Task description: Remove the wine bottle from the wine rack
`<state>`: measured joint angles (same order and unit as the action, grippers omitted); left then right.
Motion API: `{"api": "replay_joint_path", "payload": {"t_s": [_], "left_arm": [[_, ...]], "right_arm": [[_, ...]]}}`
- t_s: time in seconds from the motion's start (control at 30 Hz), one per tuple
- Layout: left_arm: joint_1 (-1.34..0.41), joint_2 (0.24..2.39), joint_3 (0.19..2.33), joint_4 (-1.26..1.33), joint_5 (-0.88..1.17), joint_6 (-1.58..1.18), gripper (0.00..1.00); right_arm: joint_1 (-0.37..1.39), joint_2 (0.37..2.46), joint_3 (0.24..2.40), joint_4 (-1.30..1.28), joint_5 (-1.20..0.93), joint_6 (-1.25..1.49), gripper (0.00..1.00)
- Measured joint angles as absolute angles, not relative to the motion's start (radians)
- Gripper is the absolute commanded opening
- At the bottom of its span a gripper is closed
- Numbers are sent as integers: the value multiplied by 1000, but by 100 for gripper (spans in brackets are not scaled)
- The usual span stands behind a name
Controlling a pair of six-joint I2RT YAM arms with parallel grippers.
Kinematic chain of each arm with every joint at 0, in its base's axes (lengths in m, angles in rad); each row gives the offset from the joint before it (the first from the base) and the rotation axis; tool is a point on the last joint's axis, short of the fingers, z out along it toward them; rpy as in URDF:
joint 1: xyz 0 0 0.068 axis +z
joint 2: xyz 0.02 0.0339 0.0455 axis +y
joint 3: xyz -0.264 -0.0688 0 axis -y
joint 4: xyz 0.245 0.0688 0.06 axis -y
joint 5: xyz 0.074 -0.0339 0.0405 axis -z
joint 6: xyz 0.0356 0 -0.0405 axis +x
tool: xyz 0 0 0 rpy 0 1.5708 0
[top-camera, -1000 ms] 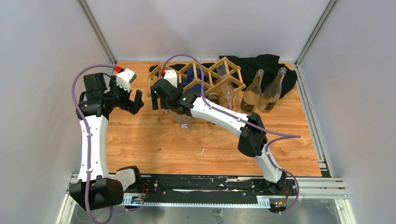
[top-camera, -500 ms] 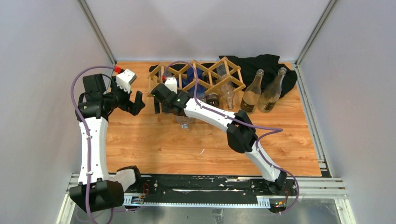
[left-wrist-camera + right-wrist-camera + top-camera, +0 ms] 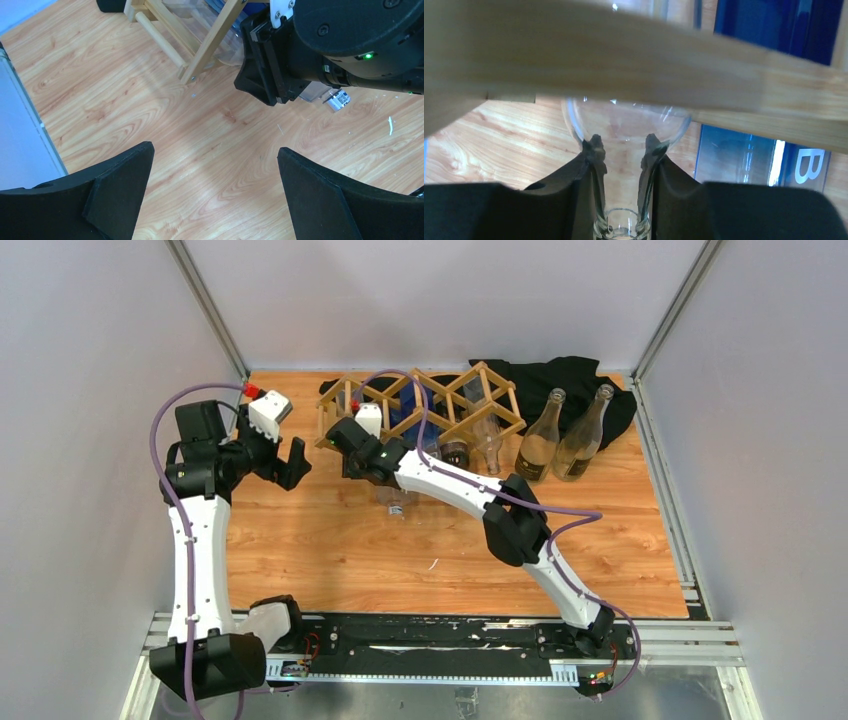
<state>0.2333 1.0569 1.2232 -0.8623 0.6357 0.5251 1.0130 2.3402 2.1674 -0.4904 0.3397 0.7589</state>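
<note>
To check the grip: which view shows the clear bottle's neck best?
Right wrist view: the right gripper is shut on the clear bottle's neck, below a wine rack stick. In both other views the right arm hides it.

right tool at wine rack, bottles beside

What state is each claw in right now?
Left claw: open, holding nothing.
Right claw: closed on the neck of the clear bottle in the wine rack.
</note>
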Motion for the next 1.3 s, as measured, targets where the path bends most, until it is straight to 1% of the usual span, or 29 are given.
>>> {"api": "replay_joint_path", "payload": {"t_s": [0.07, 0.1, 0.43, 0.7, 0.9, 1.0, 1.1, 1.3], "left_arm": [[233, 1052, 1223, -865, 635, 526, 100], [233, 1051, 1223, -866, 635, 526, 100], [233, 1020, 1223, -878, 635, 517, 100], [234, 995, 1223, -889, 625, 517, 100], [234, 997, 1223, -898, 624, 529, 100], [234, 1000, 1223, -900, 624, 546, 100], [234, 1007, 1218, -900, 626, 563, 100], [234, 1016, 1185, -902, 635, 600, 100]], "right_arm": [[1011, 2340, 2154, -464, 336, 767, 1], [1009, 2337, 2148, -455, 328, 763, 0], [1005, 2336, 2143, -434, 278, 726, 0], [1028, 2373, 2217, -465, 244, 678, 0], [1049, 2371, 2216, -460, 212, 656, 0], [1056, 2332, 2149, -434, 196, 653, 0], [1066, 2251, 2033, -405, 175, 651, 0], [1086, 2130, 1879, -385, 159, 653, 0]]}}
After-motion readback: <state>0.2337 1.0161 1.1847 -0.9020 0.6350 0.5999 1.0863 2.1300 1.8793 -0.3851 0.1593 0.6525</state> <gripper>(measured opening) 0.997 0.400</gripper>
